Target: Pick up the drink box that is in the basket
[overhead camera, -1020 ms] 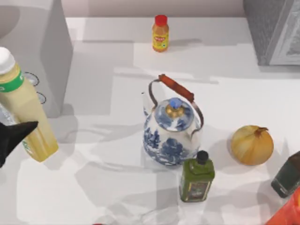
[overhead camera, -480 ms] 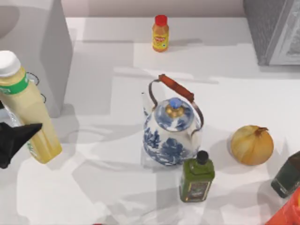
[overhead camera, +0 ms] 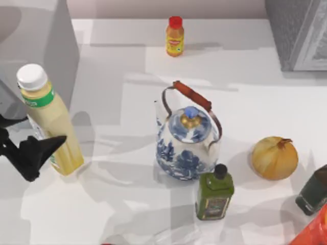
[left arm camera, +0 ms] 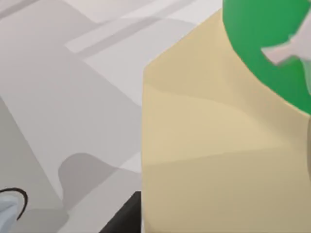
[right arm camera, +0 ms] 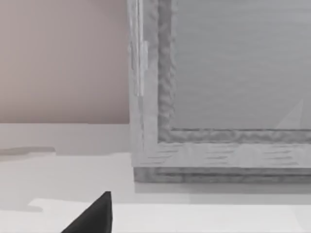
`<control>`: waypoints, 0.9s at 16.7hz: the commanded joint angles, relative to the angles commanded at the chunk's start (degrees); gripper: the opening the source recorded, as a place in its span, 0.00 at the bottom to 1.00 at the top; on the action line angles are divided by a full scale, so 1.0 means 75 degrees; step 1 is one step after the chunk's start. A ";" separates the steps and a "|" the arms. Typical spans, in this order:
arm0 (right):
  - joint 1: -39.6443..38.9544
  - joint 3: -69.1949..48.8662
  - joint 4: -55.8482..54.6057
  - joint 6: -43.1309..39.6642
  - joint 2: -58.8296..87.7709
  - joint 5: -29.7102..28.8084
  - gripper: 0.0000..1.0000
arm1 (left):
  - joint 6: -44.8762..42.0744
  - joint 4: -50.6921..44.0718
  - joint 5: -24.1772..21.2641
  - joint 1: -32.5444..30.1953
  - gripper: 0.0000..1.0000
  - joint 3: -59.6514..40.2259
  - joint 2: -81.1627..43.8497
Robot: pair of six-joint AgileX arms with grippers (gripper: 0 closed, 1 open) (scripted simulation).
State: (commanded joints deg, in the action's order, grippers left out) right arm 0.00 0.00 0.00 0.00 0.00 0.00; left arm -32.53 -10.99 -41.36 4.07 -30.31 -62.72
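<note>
Left gripper [overhead camera: 38, 145] clamps the drink box [overhead camera: 51, 127] low on its body — held tilted above the table [overhead camera: 127, 209] at the left side, well apart from the kettle [overhead camera: 188, 143]. Right gripper: cannot tell.

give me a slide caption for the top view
Left gripper holds the drink box at the table's left, beside a kettle.

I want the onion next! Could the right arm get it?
Probably yes. The onion sits alone on the table's right side, nothing on top; the green bottle stands apart. The left gripper holds the drink box.
</note>
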 joint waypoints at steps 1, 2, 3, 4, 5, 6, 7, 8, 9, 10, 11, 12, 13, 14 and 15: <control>0.0000 0.0000 0.0000 0.0000 0.0000 0.0000 1.00 | 0.0069 0.0194 0.0049 -0.0076 0.00 0.0072 -0.0065; 0.0000 0.0000 0.0000 0.0000 0.0000 0.0000 1.00 | 0.0114 0.0322 0.0081 -0.0127 0.00 0.0120 -0.0107; 0.0000 0.0000 0.0000 0.0000 0.0000 0.0000 1.00 | 0.0132 0.0374 0.0093 -0.0148 0.00 0.0139 -0.0124; 0.0000 0.0000 0.0000 0.0000 0.0000 0.0000 1.00 | 0.0132 0.0374 0.0093 -0.0148 0.00 0.0139 -0.0124; 0.0000 0.0000 0.0000 0.0000 0.0000 0.0000 1.00 | 0.0132 0.0374 0.0093 -0.0148 0.00 0.0139 -0.0124; 0.0000 0.0000 0.0000 0.0000 0.0000 0.0000 1.00 | 0.0132 0.0374 0.0093 -0.0148 0.00 0.0139 -0.0124; 0.0000 0.0000 0.0000 0.0000 0.0000 0.0000 1.00 | 0.0132 0.0374 0.0093 -0.0148 0.08 0.0139 -0.0124; 0.0000 0.0000 0.0000 0.0000 0.0000 0.0000 1.00 | 0.0132 0.0374 0.0093 -0.0148 0.15 0.0139 -0.0124; 0.0000 0.0000 0.0000 0.0000 0.0000 0.0000 1.00 | 0.0132 0.0374 0.0093 -0.0148 0.23 0.0139 -0.0124; 0.0000 0.0000 0.0000 0.0000 0.0000 0.0000 1.00 | 0.0132 0.0374 0.0093 -0.0148 0.30 0.0139 -0.0124; 0.0000 0.0000 0.0000 0.0000 0.0000 0.0000 1.00 | 0.0132 0.0374 0.0093 -0.0148 0.38 0.0139 -0.0124; 0.0000 0.0000 0.0000 0.0000 0.0000 0.0000 1.00 | 0.0132 0.0374 0.0093 -0.0148 0.45 0.0139 -0.0124; 0.0000 0.0000 0.0000 0.0000 0.0000 0.0000 1.00 | 0.0132 0.0374 0.0093 -0.0148 0.53 0.0139 -0.0124; 0.0000 0.0000 0.0000 0.0000 0.0000 0.0000 1.00 | 0.0132 0.0374 0.0093 -0.0148 0.60 0.0139 -0.0124; 0.0000 0.0000 0.0000 0.0000 0.0000 0.0000 1.00 | 0.0132 0.0374 0.0093 -0.0148 0.68 0.0139 -0.0124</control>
State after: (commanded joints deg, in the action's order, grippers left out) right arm 0.00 0.00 0.00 0.00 0.00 0.00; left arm -31.54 -8.18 -40.66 2.96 -29.26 -63.65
